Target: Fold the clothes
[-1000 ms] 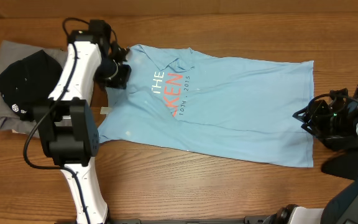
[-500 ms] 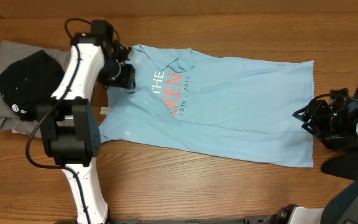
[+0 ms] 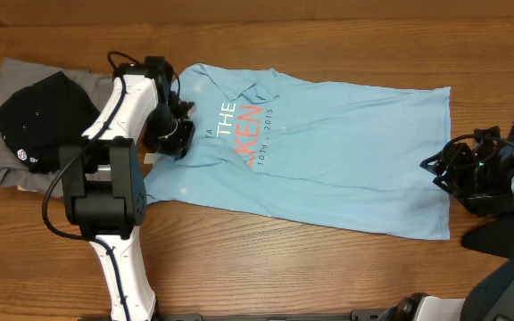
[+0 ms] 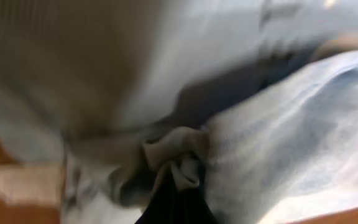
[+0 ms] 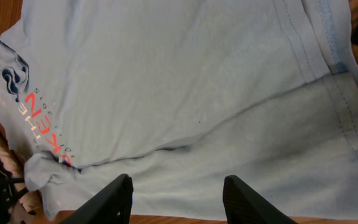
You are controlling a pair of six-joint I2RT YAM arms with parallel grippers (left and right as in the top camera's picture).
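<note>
The light-blue T-shirt (image 3: 346, 152) with white and red print lies spread across the table, hem to the right. My left gripper (image 3: 175, 135) sits on its left end near the collar, shut on a bunched fold of the fabric. The left wrist view is blurred, with crumpled cloth (image 4: 179, 158) pinched at the dark jaws of the left gripper (image 4: 178, 186). My right gripper (image 3: 443, 169) hovers at the hem. In its wrist view the right gripper (image 5: 178, 198) stands open over the shirt (image 5: 185, 81), nothing between the fingers.
A folded grey garment (image 3: 20, 76) lies at the far left with a black garment (image 3: 43, 116) on top of it. Bare wooden table (image 3: 284, 267) runs along the front, and the right arm's base (image 3: 507, 232) stands at the right edge.
My left gripper has moved from the collar toward the front and a little right, opened briefly and shut again on the shirt, bunching its left end. The right arm has stayed still.
</note>
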